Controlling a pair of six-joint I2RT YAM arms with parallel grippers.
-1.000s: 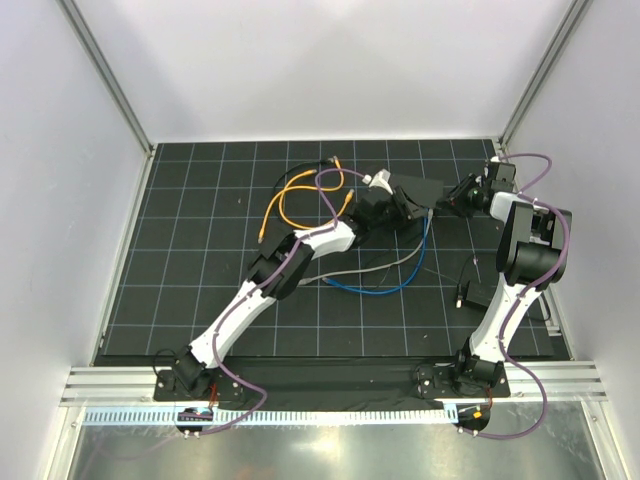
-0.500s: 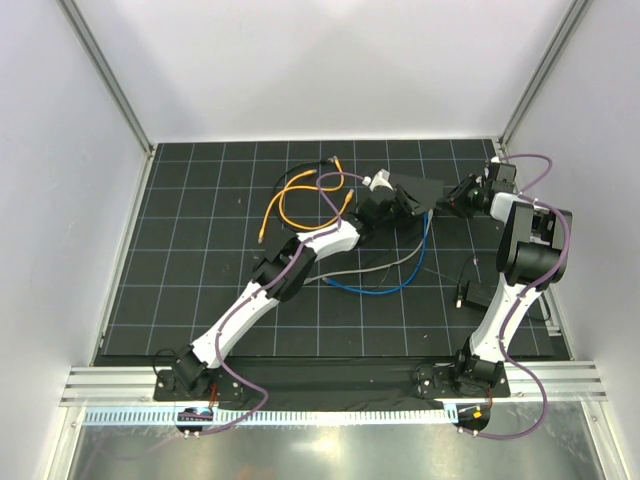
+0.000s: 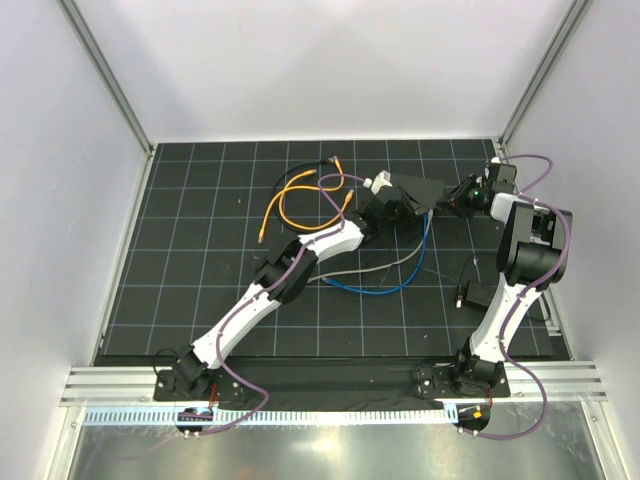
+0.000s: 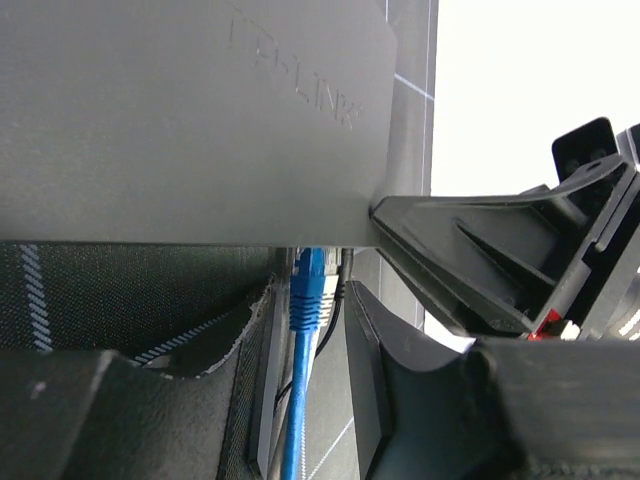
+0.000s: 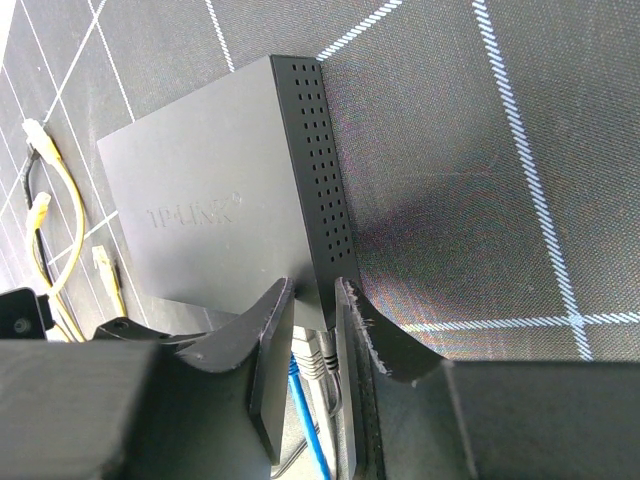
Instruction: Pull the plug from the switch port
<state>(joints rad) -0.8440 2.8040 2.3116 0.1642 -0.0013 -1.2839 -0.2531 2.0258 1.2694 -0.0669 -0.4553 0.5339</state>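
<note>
Reaching from the near left of the black gridded mat (image 3: pixel 200 300) and straddling the blue plug (image 4: pixel 308 275) with the left gripper (image 4: pixel 307 305), jaws spread just enough to flank it, apparently not yet pinching. Sitting just ahead, in a socket on the near long edge of the switch (image 5: pixel 200 200), with the blue cable (image 4: pixel 293 420) trailing straight back between the fingers (image 4: pixel 200 345). Lining the plug's long axis up with the left wrist's own reach, so probably calling for a squeeze and a straight draw toward the near edge. Lying crosswise at the mat's far right. Pinching the switch's right-hand corner with the right gripper (image 5: pixel 315 292), likely bracing it. Looping further left, well apart: yellow cables (image 3: pixel 290 205).
</note>
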